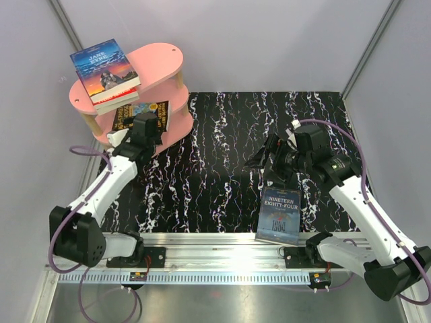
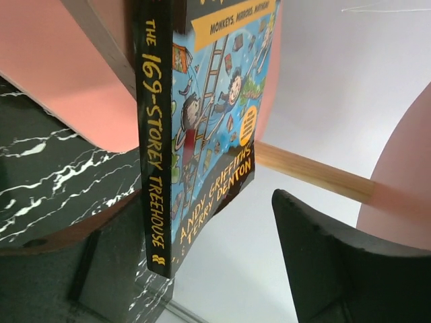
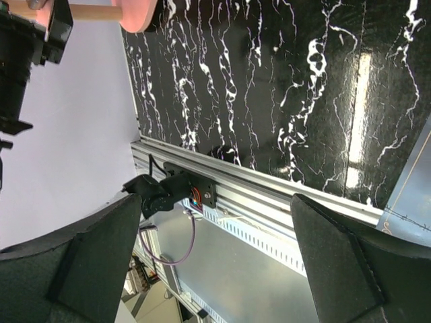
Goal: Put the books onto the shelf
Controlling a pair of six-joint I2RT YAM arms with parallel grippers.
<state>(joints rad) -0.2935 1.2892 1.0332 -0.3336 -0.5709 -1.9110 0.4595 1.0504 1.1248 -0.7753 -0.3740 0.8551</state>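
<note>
While the left gripper [image 1: 143,126] stands parted around the blue-yellow Treehouse [image 2: 209,128], right gripper [image 1: 264,159] wide and empty, withdrawal may topple it.

Your tabletop [image 1: 222,168] is glossy black, white-veined, mirroring light. The shelf [image 1: 161,60] has smooth matt pink boards on bare pale wooden posts [image 2: 316,173]. The Treehouse book [image 2: 202,134] wears a glossy paper cover. The rail [image 1: 222,245] is brushed metal; the right gripper's fingers [image 3: 337,256], matt black plastic.

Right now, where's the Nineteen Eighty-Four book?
In the top view, Nineteen Eighty-Four lies face up at the near edge of the table, on the right, just nearer than the right pincer, its lower end over the rail.
</note>
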